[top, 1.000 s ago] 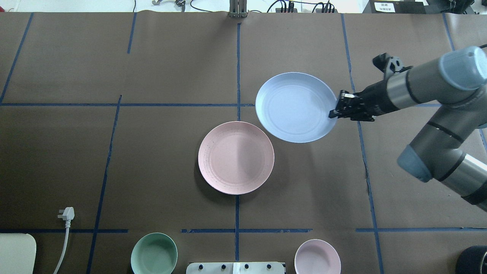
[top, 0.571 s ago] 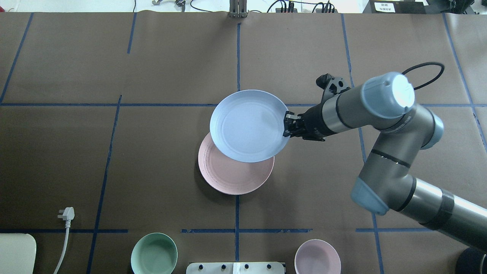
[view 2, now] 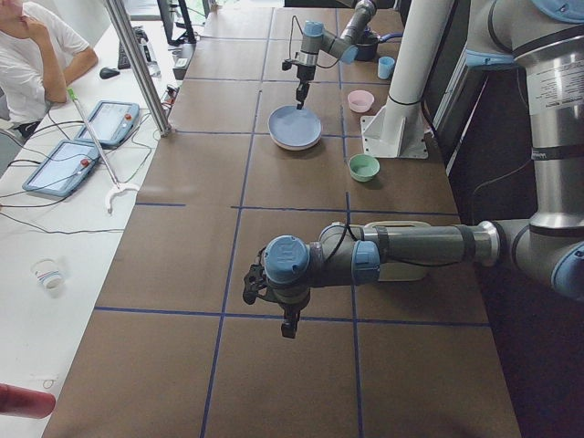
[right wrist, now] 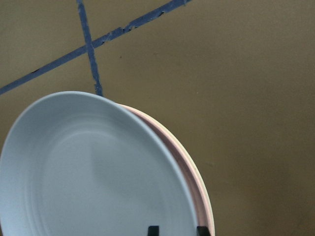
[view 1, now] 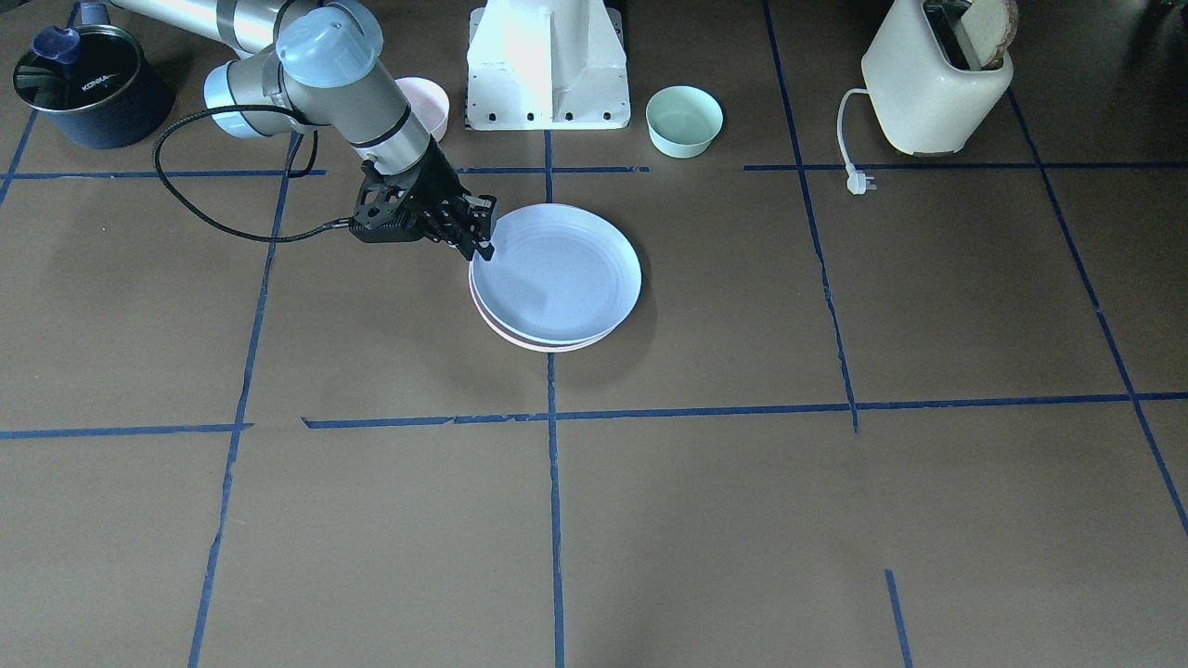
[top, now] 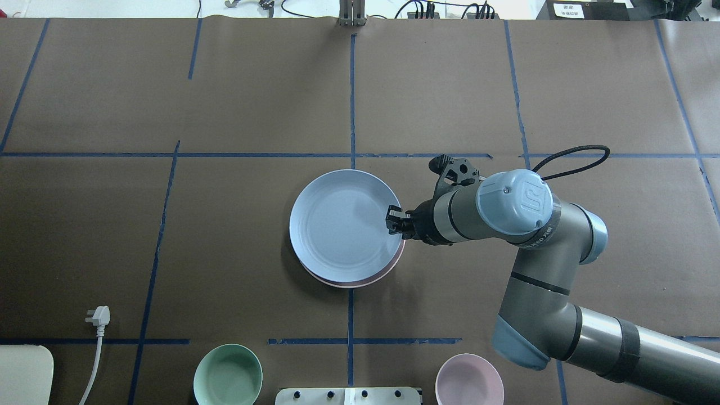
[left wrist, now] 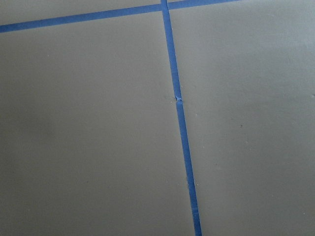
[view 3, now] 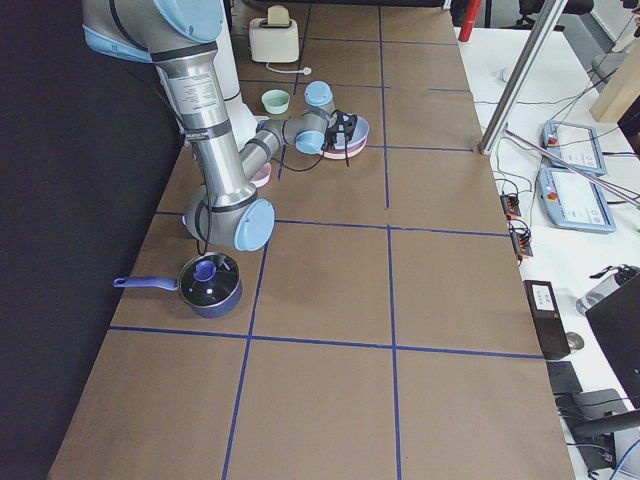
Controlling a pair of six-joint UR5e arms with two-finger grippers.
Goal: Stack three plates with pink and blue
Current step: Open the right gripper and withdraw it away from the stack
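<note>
The pale blue plate [top: 340, 225] lies over the pale pink plate [top: 360, 283], shifted slightly off it, so only a pink crescent shows. My right gripper [top: 395, 219] is starting to open at the blue plate's right rim. In the front view the gripper [view 1: 483, 241] is at the blue plate's left edge, over the pink plate [view 1: 538, 343]. The right wrist view shows the blue plate [right wrist: 88, 177], the pink rim [right wrist: 197, 191] under it and my fingertips [right wrist: 153, 230]. No cream plate shows clearly. My left gripper [view 2: 287, 328] hangs over bare table, far away; I cannot tell its state.
A mint-green bowl [top: 228, 376] and a small pink bowl [top: 469, 379] stand near the robot's base [view 1: 548, 65]. A cream toaster [view 1: 933, 79] with its plug [top: 98, 316] is at my left. A dark pot [view 1: 88, 88] is at my right.
My right arm carried the blue plate from the far right down and left until it came over the pink plate, and lowered it there. The pink plate stayed put.
</note>
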